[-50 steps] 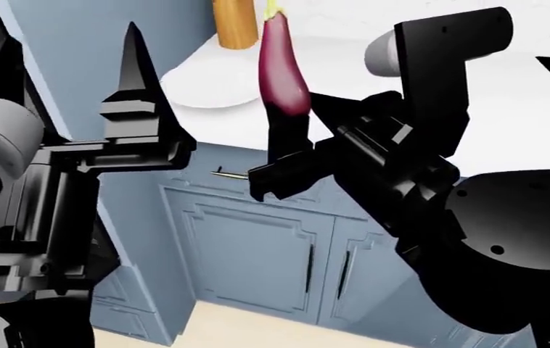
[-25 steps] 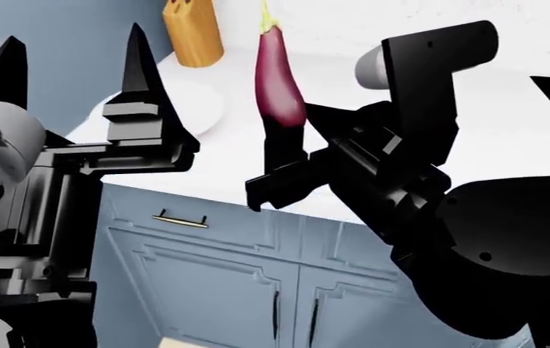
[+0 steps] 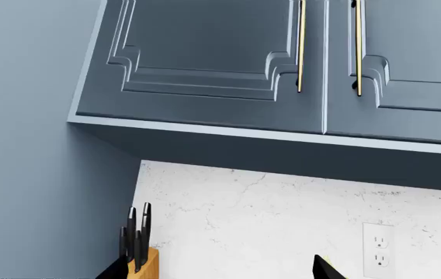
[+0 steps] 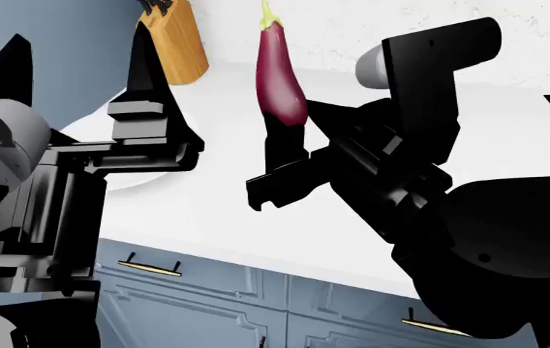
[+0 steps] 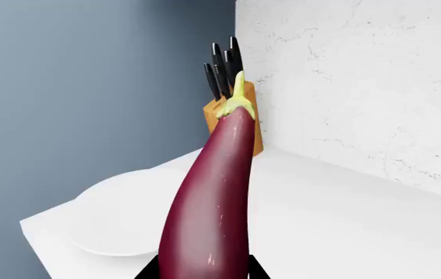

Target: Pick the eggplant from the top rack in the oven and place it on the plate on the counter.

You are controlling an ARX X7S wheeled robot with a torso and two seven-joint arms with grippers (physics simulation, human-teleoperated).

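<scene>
Eggplant: slim, long and glossy purple-magenta, darker wine-red low on the body; it stands nearly upright in the air above the desk, stem end up.
Stem cap: small, yellow-green, tapering to a thin tip, sitting right on the narrow top of the eggplant.
Sheen: a pale streak of highlight runs down the skin in the right wrist view, and the body swells wider toward the bottom.
Right tool: clamped on the eggplant's lower end, black fingers pressed to both sides of the fat base; the fruit rises straight out of the grip.
Left tool: raised at the left of the head view, its two pointed black fingers standing apart with nothing between them; one finger crosses in front of the knife block.
Plate: plain white, round and shallow, lying flat on the desk near its left corner; the eggplant is held off to its right, not touching it.
Desk: smooth white slab, with blue-grey panelled cabinet fronts and thin brass handles below.
Knife block: orange-brown wood with black knife handles sticking up, in the back corner against the wall, beyond the plate.
Backsplash: white marbled stone behind the desk.
Upper cabinets: blue-grey panelled doors with gold bar handles, hanging over the backsplash; a white wall socket sits below them.
</scene>
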